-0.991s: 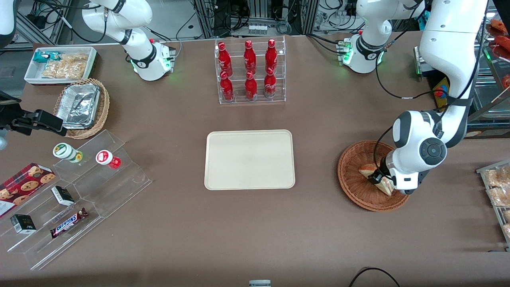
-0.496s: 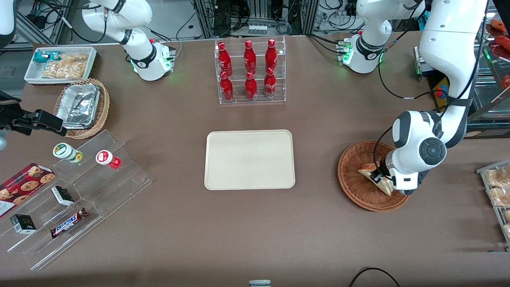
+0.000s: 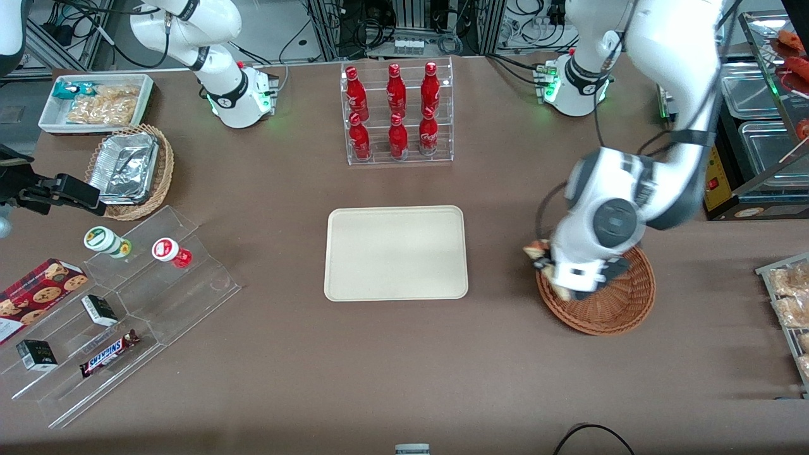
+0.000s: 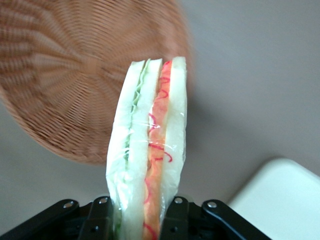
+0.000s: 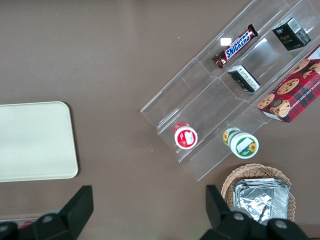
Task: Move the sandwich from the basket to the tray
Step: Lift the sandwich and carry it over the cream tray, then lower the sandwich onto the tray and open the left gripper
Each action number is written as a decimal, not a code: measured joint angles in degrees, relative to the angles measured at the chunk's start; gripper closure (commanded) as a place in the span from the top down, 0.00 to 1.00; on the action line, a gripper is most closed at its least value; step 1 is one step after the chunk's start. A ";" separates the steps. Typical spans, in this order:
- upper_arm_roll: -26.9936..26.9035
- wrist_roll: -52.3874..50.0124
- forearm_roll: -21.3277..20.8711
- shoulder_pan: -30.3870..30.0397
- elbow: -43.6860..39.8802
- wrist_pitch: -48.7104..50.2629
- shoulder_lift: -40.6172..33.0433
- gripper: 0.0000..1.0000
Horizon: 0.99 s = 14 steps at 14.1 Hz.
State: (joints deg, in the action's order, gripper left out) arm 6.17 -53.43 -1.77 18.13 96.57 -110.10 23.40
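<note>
The left arm bends low at the woven wicker basket's (image 3: 616,309) rim, claw (image 4: 142,212) clamped on the plastic-wrapped sandwich (image 4: 148,150), held lifted above the worktop, near the smooth cream tray (image 3: 396,253).

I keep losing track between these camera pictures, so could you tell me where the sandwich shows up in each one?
Front view: the sandwich hangs in the gripper, above the rim of the basket nearest the tray.
Left wrist view: the sandwich stands clamped between the fingers, with the basket below it.
Right wrist view: not in it.
Shared landmark: the tray, seen also at and.
</note>
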 measured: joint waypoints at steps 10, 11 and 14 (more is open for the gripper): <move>-0.03 0.50 -0.03 21.24 -25.97 -1.10 24.86 0.32; -0.03 0.84 -0.03 22.17 -26.93 -2.34 26.70 0.32; -0.05 1.34 -0.05 24.21 -28.26 -4.47 29.69 0.35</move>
State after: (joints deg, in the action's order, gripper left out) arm 6.12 -52.09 -1.82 42.34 68.31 -114.58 53.08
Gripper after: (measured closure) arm 0.678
